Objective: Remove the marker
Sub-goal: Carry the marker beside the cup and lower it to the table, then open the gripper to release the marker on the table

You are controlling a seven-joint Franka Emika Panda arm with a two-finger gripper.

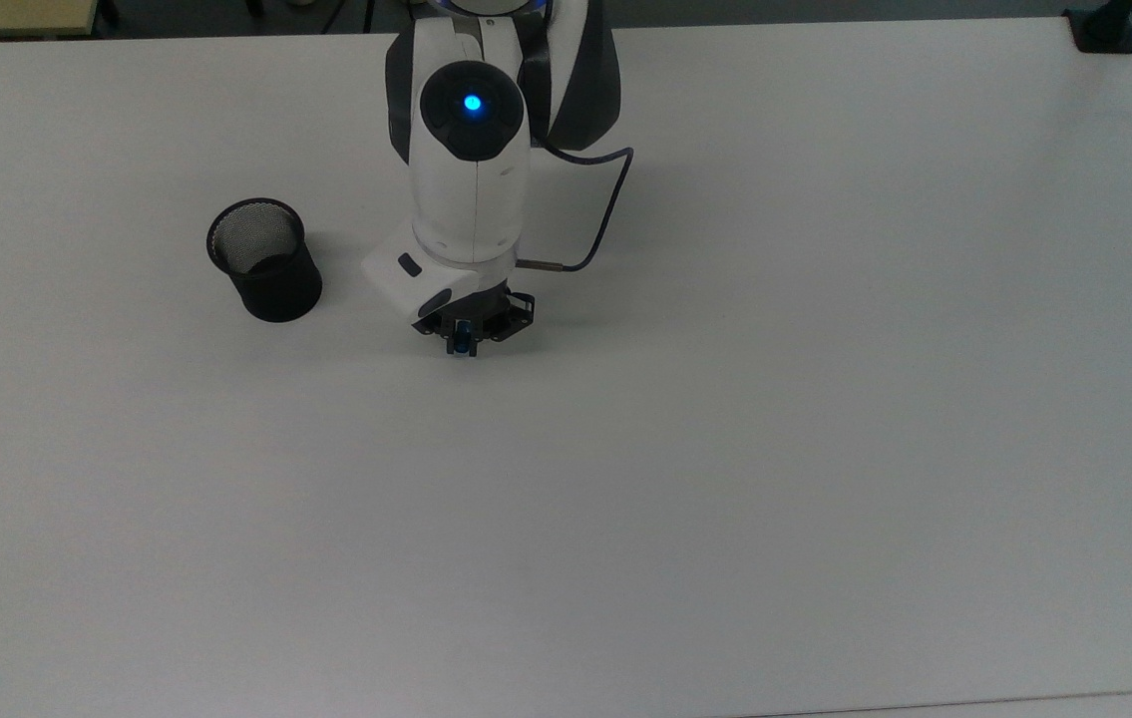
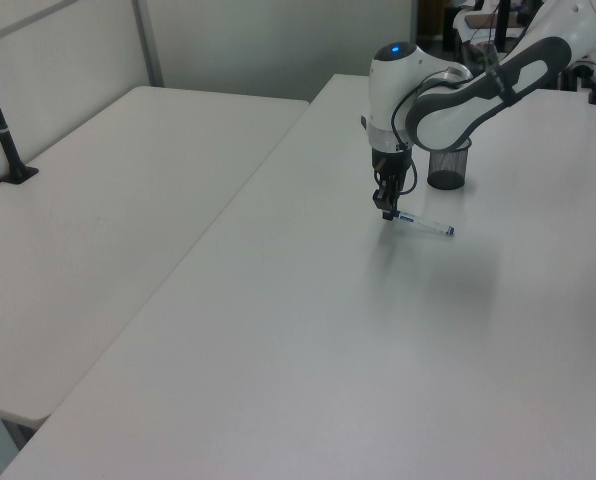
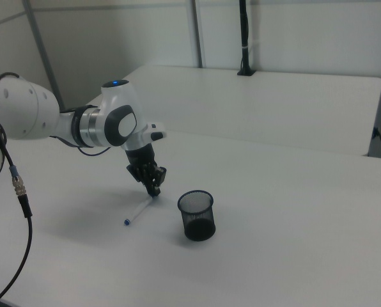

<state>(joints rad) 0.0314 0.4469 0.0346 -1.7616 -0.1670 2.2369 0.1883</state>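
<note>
My gripper [image 1: 465, 344] [image 2: 387, 212] [image 3: 154, 189] is shut on the blue-capped end of the marker [image 2: 423, 224] [image 3: 139, 210], a slim white pen with a small blue far end. The marker slants down from the fingers until its free end is at or just above the white table [image 1: 725, 449]. In the top view, a bit of blue marker [image 1: 464, 337] peeks out between the fingers, with the rest hidden under the arm. The black mesh cup [image 1: 264, 259] [image 2: 448, 166] [image 3: 197, 215] stands upright and apart, at the top view's left of the gripper.
A second white table [image 2: 108, 220] adjoins this one in the left view. A black clamp post [image 2: 0, 125] stands on its far edge. A black cable [image 1: 597, 219] loops from the wrist. Wide bare tabletop lies to the top view's right and bottom.
</note>
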